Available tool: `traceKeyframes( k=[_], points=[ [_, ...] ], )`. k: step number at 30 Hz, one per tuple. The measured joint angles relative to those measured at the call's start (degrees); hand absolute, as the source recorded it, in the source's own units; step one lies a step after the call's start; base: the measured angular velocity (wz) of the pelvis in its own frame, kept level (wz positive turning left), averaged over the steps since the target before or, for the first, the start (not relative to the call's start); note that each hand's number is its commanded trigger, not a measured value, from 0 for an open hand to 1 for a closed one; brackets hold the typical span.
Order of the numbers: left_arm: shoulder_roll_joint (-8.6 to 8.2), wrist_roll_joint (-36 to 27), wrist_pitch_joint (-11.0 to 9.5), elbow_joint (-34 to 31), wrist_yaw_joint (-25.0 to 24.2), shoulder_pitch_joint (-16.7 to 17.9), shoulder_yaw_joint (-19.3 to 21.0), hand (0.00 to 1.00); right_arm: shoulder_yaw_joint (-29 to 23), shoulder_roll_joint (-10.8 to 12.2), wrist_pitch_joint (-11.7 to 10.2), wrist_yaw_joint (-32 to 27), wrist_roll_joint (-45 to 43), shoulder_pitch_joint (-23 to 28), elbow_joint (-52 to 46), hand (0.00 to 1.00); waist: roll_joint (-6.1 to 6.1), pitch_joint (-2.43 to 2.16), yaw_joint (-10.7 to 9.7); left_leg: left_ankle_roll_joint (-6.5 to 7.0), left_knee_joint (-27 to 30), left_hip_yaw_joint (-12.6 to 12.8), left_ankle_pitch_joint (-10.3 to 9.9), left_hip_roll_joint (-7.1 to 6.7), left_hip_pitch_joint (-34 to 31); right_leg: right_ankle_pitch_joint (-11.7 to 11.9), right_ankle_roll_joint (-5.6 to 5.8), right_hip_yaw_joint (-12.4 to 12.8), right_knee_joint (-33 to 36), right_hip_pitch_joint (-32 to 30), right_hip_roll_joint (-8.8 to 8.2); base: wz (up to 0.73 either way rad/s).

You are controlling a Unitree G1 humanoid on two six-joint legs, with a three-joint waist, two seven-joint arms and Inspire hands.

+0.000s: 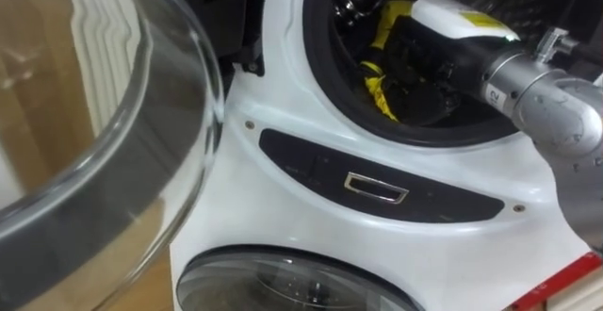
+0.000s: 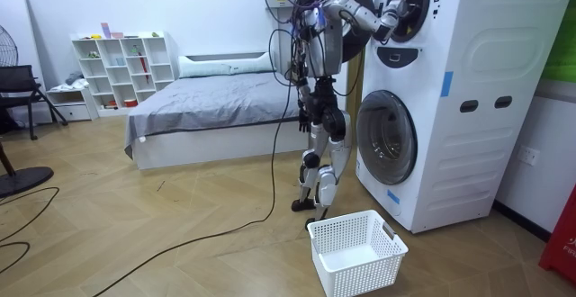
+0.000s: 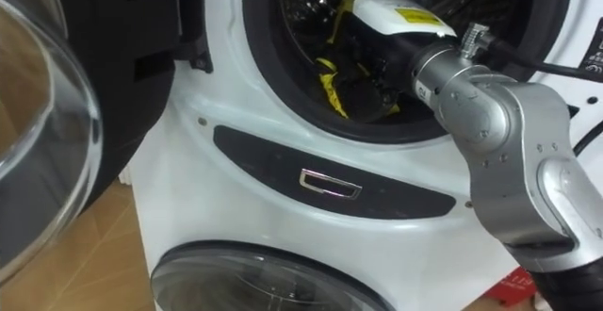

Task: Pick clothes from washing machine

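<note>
Room view puts the white basket (image 2: 355,252) on the floor nearest, by the standing robot's feet, before the stacked washing machine (image 2: 468,90). The eye views show the open glass door (image 1: 113,113) close at left. Beyond it the right hand (image 3: 382,38) reaches inside the upper drum (image 3: 311,0), against yellow-and-black clothes (image 3: 328,85) at the drum's front rim. I cannot tell how its fingers are set.

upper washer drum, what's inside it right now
A yellow-and-black garment and the robot's right hand are inside the white washer's upper drum. Whatever lies beneath the hand or deeper is covered.
</note>
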Motion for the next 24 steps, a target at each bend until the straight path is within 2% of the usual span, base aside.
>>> traceKeyframes(
  k=[3,6,9,14,18,19,21,23,24],
  points=[
    [-0.37,-0.7,-0.2,0.8,0.9,0.1,0.0,0.0,-1.0,0.6,0.0,-0.1,2.6,0.5,-1.4,1.0,0.76,-0.13,-0.1,0.02,-0.1,0.6,0.0,0.1,0.5,0.0,0.0,0.7,0.0,-0.1,0.08,-0.13],
    [-0.52,-0.6,-0.8,0.9,2.2,0.8,0.3,0.0,-2.1,1.0,-0.3,-0.8,7.4,0.7,-2.3,1.0,0.85,-0.17,-1.6,0.01,-0.2,0.9,-0.1,0.25,0.6,0.0,0.0,1.2,0.0,-0.1,0.27,-0.04],
    [-0.93,-0.1,-2.4,2.3,3.1,1.5,0.7,0.0,-4.7,1.5,-1.1,-2.0,11.9,4.9,-6.9,1.0,1.02,-0.3,-2.0,0.0,-0.2,1.8,0.0,0.29,1.2,0.0,0.0,2.5,0.0,0.2,0.33,-0.14],
    [-2.0,-0.6,-3.8,3.7,4.2,3.9,1.8,0.0,-12.0,4.7,-5.4,-6.6,23.6,13.6,-11.3,1.0,1.73,-0.33,-5.6,0.07,0.0,2.8,-0.1,0.53,1.6,0.0,0.07,3.3,0.0,0.5,0.14,-0.05],
    [-4.19,-0.6,-5.0,3.7,4.6,4.8,4.0,0.0,-18.2,5.0,-6.1,-9.6,35.0,18.7,-15.1,1.0,3.48,-0.34,-7.1,0.59,0.0,3.2,-0.9,0.68,1.2,0.1,0.52,3.5,0.1,0.1,0.23,-0.03],
    [-4.51,-0.6,-5.3,3.7,4.6,5.3,4.2,0.0,-19.3,5.0,-7.2,-10.3,38.0,20.0,-16.4,1.0,3.81,-0.49,-8.0,0.63,0.0,3.2,-0.9,0.65,1.0,0.1,0.56,3.6,0.1,-0.1,0.2,0.0],
    [-4.75,-0.4,-5.8,3.6,4.6,6.0,5.0,0.0,-20.5,5.1,-8.3,-12.1,40.9,22.7,-19.3,1.0,4.3,-0.65,-8.3,0.64,0.0,3.3,-0.9,0.7,1.0,0.1,0.56,3.5,0.0,-0.1,0.25,0.0],
    [-4.94,-0.4,-6.0,3.6,4.6,6.6,5.3,0.0,-21.5,5.4,-9.5,-14.7,42.7,24.2,-21.0,1.0,4.67,-1.04,-8.7,0.63,0.0,3.5,-0.9,0.76,1.1,0.1,0.56,3.7,0.0,-0.1,0.32,-0.02],
    [-4.99,-0.4,-6.1,3.6,4.7,6.7,5.3,0.0,-21.7,5.7,-9.5,-15.3,42.8,24.2,-21.3,1.0,4.85,-0.96,-9.0,0.63,0.0,3.7,-0.9,0.77,1.2,0.1,0.56,4.0,0.0,-0.1,0.38,-0.12]
  ],
)
